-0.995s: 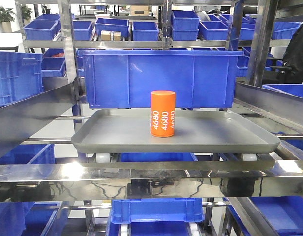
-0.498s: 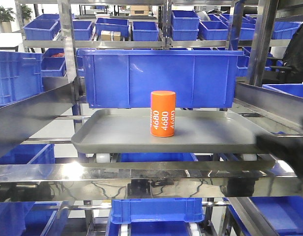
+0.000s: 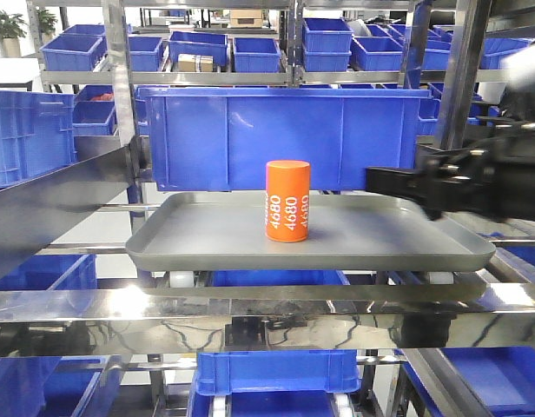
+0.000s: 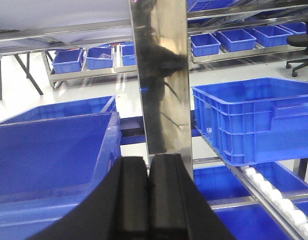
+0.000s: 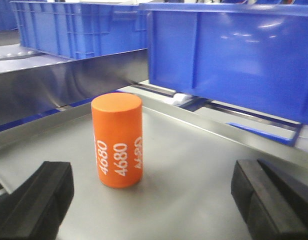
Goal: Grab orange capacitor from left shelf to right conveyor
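The orange capacitor stands upright on the grey tray of the left shelf. My right gripper reaches in from the right, over the tray's right part, a short way off the capacitor. In the right wrist view it is open, and the capacitor stands ahead, a little left of the middle between the black fingers, touching neither. My left gripper is shut on nothing, facing a steel post. The right conveyor is out of view.
A large blue bin stands right behind the tray, and its wall hangs close above the tray's far rim. Steel side rails flank the tray. More blue bins sit on roller rails beside the left gripper.
My right arm has come in from the lower right edge, risen, and moved left over the tray toward the capacitor. The capacitor has stayed put.
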### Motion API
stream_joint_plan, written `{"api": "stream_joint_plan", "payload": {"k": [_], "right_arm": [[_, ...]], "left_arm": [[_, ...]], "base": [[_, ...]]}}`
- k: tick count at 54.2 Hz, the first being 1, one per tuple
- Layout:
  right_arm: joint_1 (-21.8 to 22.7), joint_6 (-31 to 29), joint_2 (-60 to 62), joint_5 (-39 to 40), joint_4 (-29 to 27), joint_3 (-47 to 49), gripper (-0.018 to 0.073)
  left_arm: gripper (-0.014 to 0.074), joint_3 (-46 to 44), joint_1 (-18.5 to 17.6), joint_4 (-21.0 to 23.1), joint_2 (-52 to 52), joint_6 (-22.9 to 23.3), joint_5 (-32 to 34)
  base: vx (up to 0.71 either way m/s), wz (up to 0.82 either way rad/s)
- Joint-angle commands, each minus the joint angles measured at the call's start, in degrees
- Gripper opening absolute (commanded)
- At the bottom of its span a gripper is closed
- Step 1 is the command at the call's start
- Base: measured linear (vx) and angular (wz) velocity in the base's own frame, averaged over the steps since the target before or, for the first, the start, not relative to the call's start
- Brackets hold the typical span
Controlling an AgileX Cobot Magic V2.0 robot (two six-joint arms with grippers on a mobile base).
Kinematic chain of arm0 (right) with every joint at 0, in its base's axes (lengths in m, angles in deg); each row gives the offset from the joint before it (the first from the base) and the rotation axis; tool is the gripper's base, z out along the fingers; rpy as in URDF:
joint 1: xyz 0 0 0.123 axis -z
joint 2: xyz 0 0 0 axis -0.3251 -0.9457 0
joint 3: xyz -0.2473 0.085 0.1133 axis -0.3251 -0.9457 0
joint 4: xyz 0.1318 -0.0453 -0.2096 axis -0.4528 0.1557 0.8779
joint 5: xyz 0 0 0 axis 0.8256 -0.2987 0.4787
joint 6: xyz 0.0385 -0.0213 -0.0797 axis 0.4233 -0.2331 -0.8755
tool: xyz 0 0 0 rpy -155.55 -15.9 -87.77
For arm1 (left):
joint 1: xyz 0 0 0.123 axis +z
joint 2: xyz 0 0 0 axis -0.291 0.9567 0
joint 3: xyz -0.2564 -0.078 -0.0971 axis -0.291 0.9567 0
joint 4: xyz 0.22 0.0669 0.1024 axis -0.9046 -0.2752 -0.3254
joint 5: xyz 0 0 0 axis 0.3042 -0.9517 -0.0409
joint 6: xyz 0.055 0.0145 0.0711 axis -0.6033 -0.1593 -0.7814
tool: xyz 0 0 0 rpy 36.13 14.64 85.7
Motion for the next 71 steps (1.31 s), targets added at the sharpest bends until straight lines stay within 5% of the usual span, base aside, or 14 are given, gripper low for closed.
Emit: {"api": "stream_joint_plan", "payload": {"k": [1, 27, 40, 60, 71], "right_arm": [[-2.73, -1.35, -0.97, 2.53, -2.89, 3.66, 0.0680], [-14.36, -2.60, -13.01, 16.06, -3.54, 10.62, 0.0668], [-16.88, -2.20, -17.55, 16.07, -3.68, 14.99, 0.0643], [-16.93, -1.86, -17.85, 14.99, -3.41, 14.92, 0.0370], [-16.93, -1.86, -17.80, 14.62, -3.04, 14.92, 0.0344]], "left_arm": [[-0.0006, 1.86, -0.30, 0.20, -0.71, 0.10, 4.73], [-0.0006, 1.86, -0.30, 0.20, -0.71, 0.10, 4.73], [-0.0006, 1.86, -0.30, 0.20, -0.71, 0.10, 4.73], [-0.0006, 1.86, -0.30, 0.20, -0.71, 0.10, 4.73], [-0.0006, 1.86, -0.30, 0.20, -0.71, 0.10, 4.73]], "base": [[0.00, 0.00], [0.00, 0.00], [0.00, 0.00], [0.00, 0.00], [0.00, 0.00]]}}
